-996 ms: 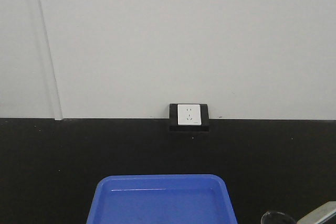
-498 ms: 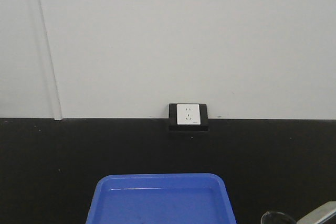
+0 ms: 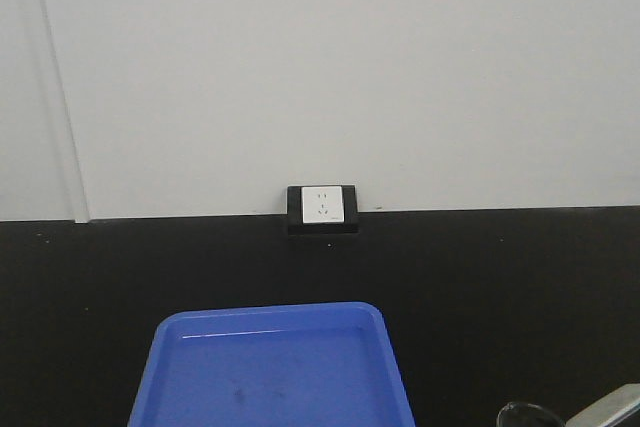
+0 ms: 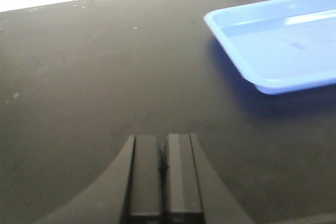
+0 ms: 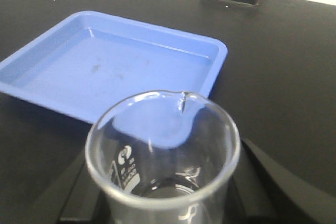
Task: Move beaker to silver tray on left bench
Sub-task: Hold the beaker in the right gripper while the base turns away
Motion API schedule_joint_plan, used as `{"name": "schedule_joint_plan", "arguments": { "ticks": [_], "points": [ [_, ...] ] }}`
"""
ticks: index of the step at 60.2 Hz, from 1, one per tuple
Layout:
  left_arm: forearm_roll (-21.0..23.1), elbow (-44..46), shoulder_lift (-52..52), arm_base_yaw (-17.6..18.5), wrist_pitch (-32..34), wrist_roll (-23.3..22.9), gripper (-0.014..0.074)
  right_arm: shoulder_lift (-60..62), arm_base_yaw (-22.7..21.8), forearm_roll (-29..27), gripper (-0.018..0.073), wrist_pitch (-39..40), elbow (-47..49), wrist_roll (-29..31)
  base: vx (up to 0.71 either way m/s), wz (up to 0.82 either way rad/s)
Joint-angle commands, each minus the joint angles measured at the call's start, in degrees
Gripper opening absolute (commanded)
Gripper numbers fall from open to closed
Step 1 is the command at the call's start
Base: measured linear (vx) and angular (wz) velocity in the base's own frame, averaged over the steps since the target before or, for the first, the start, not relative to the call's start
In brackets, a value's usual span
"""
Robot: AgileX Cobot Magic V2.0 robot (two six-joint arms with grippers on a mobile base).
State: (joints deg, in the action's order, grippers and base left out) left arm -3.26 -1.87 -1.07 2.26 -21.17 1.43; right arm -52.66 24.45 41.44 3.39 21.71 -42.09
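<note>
My right gripper (image 5: 165, 205) is shut on the beaker (image 5: 163, 161), a clear glass cylinder with white printed marks, and holds it upright above the black bench. The beaker's rim (image 3: 530, 415) and a grey part of the right gripper (image 3: 605, 409) show at the bottom right of the front view. My left gripper (image 4: 163, 156) is shut and empty, low over the bare black bench top. The silver tray is out of view.
A bright blue plastic tray (image 3: 270, 377) lies on the black bench (image 3: 520, 297), ahead and left of the beaker (image 5: 105, 66) and right of the left gripper (image 4: 278, 45). A wall socket (image 3: 322, 207) sits at the bench's back edge under a pale wall.
The socket and blue tray have shifted left in the front view, so the view has swung. The beaker rim and right gripper stay at the same spot in the frame.
</note>
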Motion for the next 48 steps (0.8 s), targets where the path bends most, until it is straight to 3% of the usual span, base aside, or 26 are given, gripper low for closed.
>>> {"name": "schedule_joint_plan", "arguments": {
  "ticks": [1,24,48],
  "points": [
    [0.16,-1.14,-0.42,0.24,4.28,-0.10,0.0001,0.72,-0.02,0.21,-0.0014,3.21,1.52,0.04,-0.18,-0.17],
    [0.16,-1.14,-0.42,0.24,4.28,-0.10,0.0001,0.73,-0.02,0.21,-0.0010,3.21,1.52,0.04,-0.22,-0.10],
    [0.16,-1.14,-0.42,0.24,4.28,-0.10,0.0001,0.73,-0.02,0.21,-0.0010,3.21,1.52,0.04,-0.29,0.16]
  ]
}}
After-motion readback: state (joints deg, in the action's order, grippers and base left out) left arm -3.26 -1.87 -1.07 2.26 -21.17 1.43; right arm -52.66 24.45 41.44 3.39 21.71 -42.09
